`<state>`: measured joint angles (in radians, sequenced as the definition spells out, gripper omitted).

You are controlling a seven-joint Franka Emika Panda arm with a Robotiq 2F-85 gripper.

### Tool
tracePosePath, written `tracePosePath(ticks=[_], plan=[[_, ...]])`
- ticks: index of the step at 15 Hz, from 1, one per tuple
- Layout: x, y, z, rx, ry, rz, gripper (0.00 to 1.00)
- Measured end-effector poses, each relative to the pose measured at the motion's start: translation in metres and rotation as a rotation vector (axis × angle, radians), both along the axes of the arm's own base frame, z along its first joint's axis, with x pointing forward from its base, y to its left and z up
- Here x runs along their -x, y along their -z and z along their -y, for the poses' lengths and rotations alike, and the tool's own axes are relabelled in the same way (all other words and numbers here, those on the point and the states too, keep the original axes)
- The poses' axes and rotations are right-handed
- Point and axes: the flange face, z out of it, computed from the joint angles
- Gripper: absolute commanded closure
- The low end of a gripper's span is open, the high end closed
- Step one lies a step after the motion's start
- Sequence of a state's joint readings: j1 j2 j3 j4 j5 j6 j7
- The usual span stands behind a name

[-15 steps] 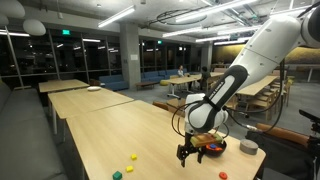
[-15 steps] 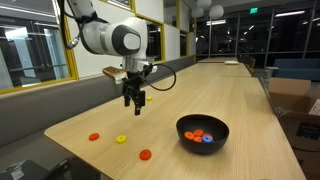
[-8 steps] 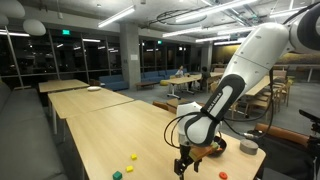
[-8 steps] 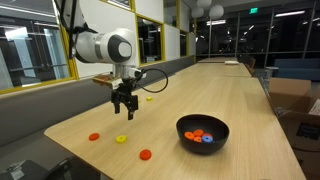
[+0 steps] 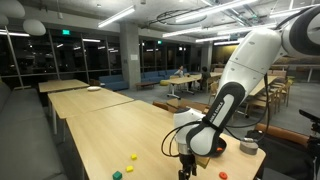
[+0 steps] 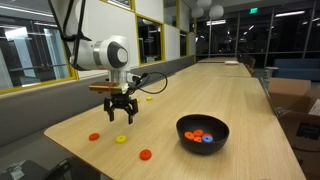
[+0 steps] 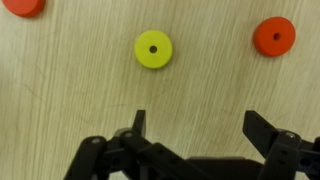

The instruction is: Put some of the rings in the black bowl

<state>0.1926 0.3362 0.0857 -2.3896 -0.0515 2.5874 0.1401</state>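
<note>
Yellow ring lies near the wide-open, empty jaws in the wrist view; an exterior view adds the black bowl.

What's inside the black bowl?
Inside the black bowl lie a few rings, orange and blue ones. They sit bunched together, and the bowl's near wall hides part of the bottom, so I cannot count them all.

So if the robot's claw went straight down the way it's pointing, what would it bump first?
Most likely the wooden table right beside the yellow ring. The open gripper hangs just short of that ring, though depth is hard to judge, so it should land just off it.
</note>
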Motion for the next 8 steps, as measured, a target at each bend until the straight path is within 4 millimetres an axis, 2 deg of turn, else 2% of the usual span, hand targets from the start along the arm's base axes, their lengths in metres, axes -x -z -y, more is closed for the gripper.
tracePosePath(ticks=[4,8], plan=[[0.008,0.006,-0.015,0.014,-0.180,0.033,0.00],[0.022,0.013,-0.037,-0.013,-0.277,0.104,0.00]])
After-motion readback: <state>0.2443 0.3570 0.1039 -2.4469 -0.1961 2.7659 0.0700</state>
